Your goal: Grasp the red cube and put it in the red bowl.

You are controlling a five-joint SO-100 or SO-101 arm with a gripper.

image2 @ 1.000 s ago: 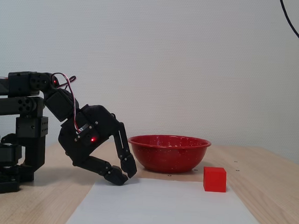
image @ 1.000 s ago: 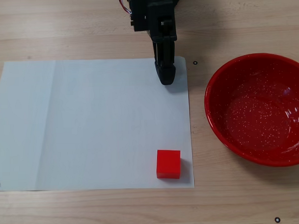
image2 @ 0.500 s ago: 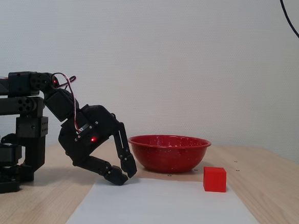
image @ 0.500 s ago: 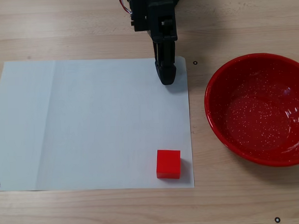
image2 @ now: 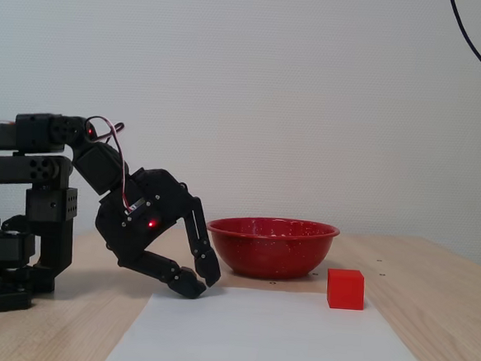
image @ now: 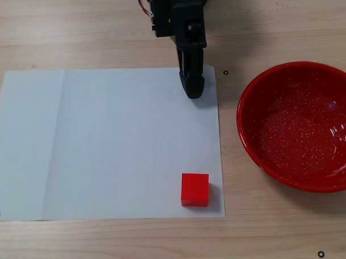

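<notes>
The red cube (image: 195, 189) sits near the front right corner of a white paper sheet (image: 105, 143); in a fixed view from the side it (image2: 345, 289) stands on the sheet's far end. The red bowl (image: 298, 131) with white speckles stands empty on the wood to the right of the sheet, and shows behind the arm in the side view (image2: 271, 247). My gripper (image: 193, 92) is shut and empty, its tips resting low over the sheet's back edge, well apart from the cube. In the side view the gripper (image2: 202, 284) points down, left of bowl and cube.
The wooden table (image: 109, 245) carries the paper sheet (image2: 271, 340). The arm's base and servos (image2: 23, 215) stand at the left in the side view. Small black marks (image: 225, 72) dot the wood near the bowl.
</notes>
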